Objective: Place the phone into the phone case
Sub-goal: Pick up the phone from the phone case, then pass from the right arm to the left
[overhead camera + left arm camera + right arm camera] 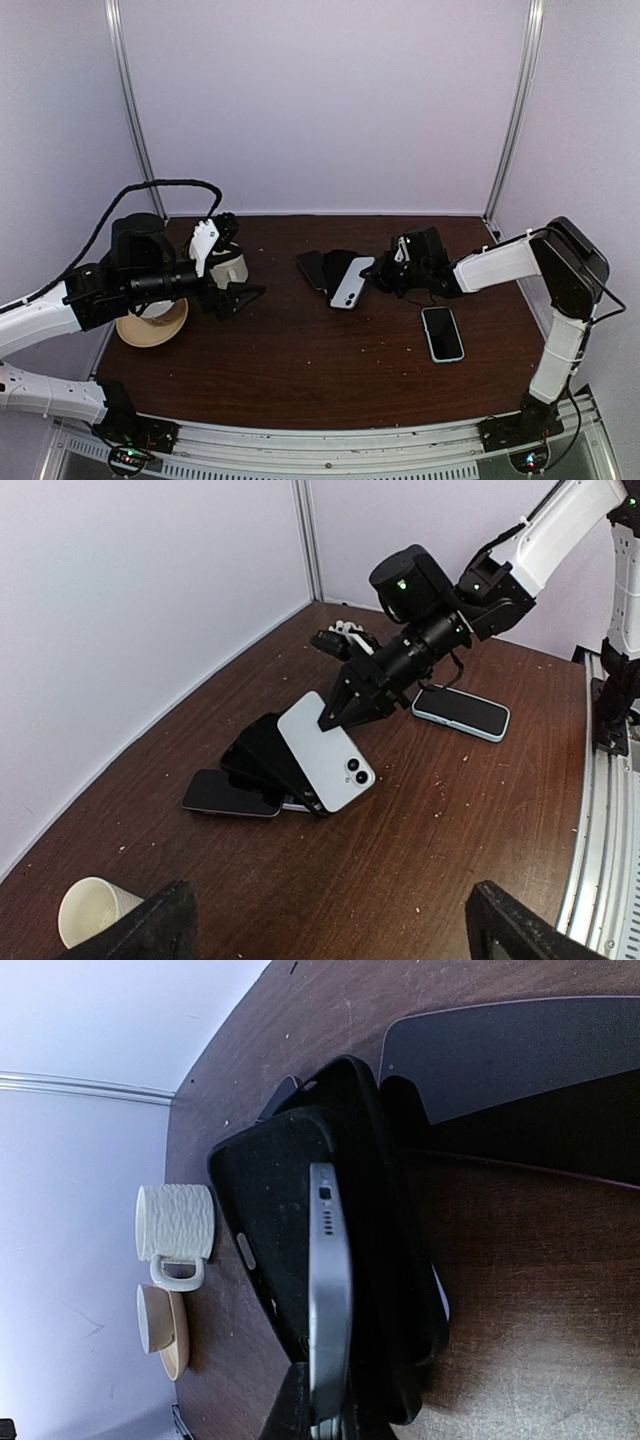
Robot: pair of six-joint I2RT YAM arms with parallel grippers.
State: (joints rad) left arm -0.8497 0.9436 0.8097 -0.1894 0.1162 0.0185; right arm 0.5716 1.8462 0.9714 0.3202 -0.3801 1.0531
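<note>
While your right tool (335, 714) clamps the white phone (325, 755) leaning on the black case (258, 752), insertion is not yet done, and your left tool (345, 930) gapes well apart from that case.

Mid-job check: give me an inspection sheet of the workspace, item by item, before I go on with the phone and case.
Surface: dark wooden table, scattered with pale specks.
Job's things: white phone tilted, leaning on the black case.
Clutter: dark phone flat at the pile's edge; cased phone flat, screen up, apart; ribbed mug; tan bowl.
End effectors: right end effector shut on the white phone's edge; left end effector open, empty.
Cables: black cable looping at the back left.
Surroundings: white wall panels, metal posts.
</note>
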